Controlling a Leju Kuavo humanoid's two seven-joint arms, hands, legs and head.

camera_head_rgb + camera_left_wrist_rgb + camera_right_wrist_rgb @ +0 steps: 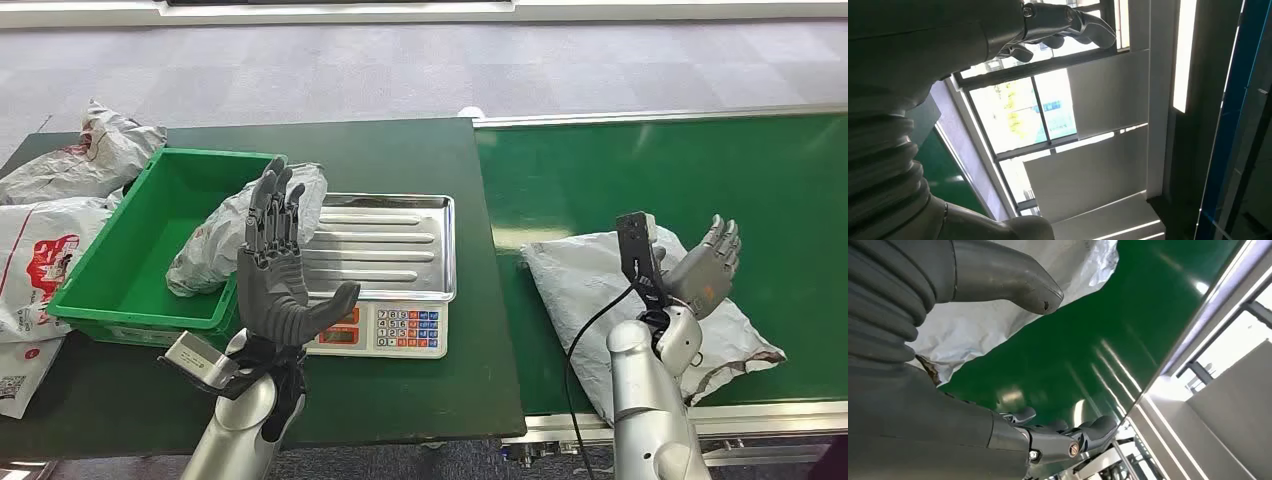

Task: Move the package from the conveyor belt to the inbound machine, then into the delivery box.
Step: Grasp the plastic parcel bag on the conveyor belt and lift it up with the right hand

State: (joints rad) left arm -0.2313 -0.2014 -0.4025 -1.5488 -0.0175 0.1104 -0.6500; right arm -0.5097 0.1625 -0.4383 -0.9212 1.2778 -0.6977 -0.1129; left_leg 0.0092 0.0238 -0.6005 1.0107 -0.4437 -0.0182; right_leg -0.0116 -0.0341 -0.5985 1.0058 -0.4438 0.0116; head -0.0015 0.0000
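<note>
A grey plastic package (600,280) lies on the green conveyor belt (700,180), near its front edge. My right hand (705,268) hovers over its right part, fingers spread, holding nothing. The right wrist view shows the package (998,315) just beyond my thumb (1013,280). The inbound machine is a scale with a steel tray (385,245) and a keypad (400,328). My left hand (275,270) is raised upright in front of the scale's left side, open and empty. A second grey package (235,235) leans over the rim of the green delivery box (130,260).
Several white and grey mail bags (50,220) are piled at the table's left end. The dark green table (400,390) has bare room in front of the scale. The belt's metal front rail (760,415) runs beside my right arm.
</note>
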